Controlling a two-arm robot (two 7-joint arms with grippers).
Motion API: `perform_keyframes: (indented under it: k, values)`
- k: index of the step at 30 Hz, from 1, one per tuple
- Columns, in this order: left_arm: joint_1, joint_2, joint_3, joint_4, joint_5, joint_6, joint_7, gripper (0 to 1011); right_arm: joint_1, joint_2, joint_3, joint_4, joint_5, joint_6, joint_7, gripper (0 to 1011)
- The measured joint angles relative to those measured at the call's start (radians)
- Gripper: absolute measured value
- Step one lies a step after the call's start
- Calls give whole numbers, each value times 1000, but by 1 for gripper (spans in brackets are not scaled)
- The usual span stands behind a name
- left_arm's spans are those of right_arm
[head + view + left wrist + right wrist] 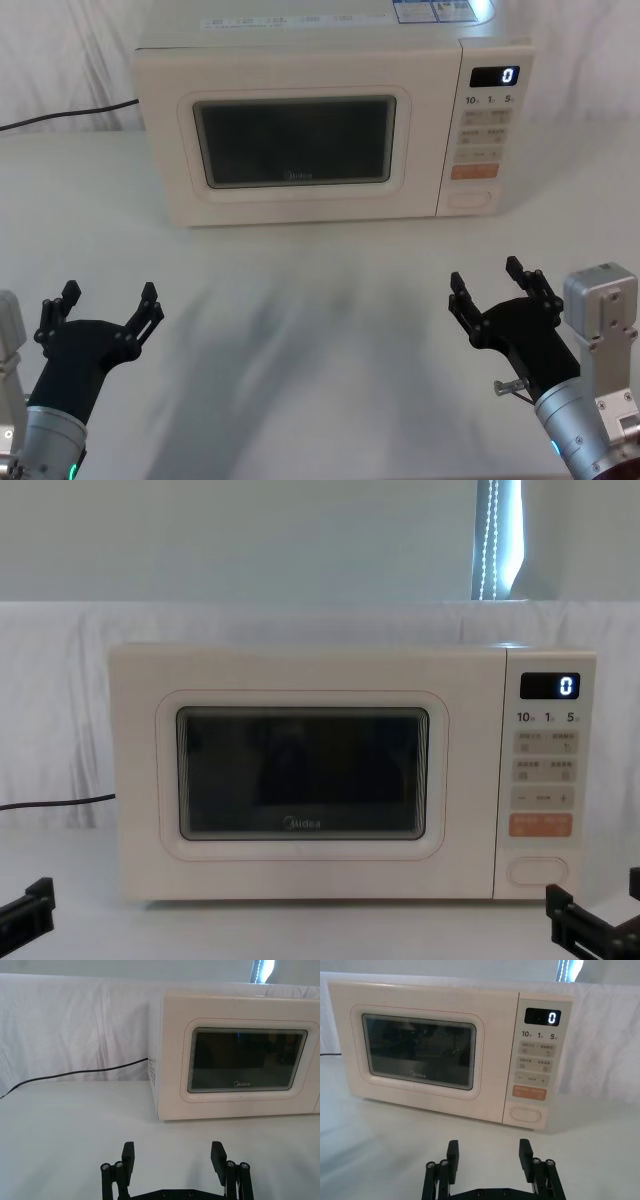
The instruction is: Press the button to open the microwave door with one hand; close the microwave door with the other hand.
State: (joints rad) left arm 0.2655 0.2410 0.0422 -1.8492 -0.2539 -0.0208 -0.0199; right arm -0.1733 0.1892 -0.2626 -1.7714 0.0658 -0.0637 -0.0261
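On the near left of the table, left gripper hovers with jaws spread wide, empty, well short of the microwave. Microwave sits at the back of the table, front face square to the robot, long axis running left-right. Microwave door is shut flush, so hinge side can't be read from here, probably left edge since the panel's on the right. Risk there: if the door pops and swings out, the left gripper may sit in or near the arc and get clipped, or push it off-line when closing. Further right, the button is at the bottom of the control panel, wide axis horizontal, with the orange key just above it. Main risk: a splayed gripper coming in high hits orange instead. Right gripper at near right, also spread wide and empty, roughly lined up with the panel.
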Motion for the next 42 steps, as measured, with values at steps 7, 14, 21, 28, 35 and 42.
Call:
perform_keyframes:
  k: [7,14,21,28,35,42]
  values:
    - [0,0,0,0,0,0,0,1001,0,0,0,0,0,0,0,593]
    - [0,0,0,0,0,0,0,1001,0,0,0,0,0,0,0,379]
    - [0,0,0,0,0,0,0,1001,0,0,0,0,0,0,0,125]
    - [0,0,0,0,0,0,0,1001,0,0,0,0,0,0,0,0]
    - [0,0,0,0,0,0,0,1001,0,0,0,0,0,0,0,0]
    - [0,0,0,0,0,0,0,1001,37,-36,16,38,8,8,17,0]
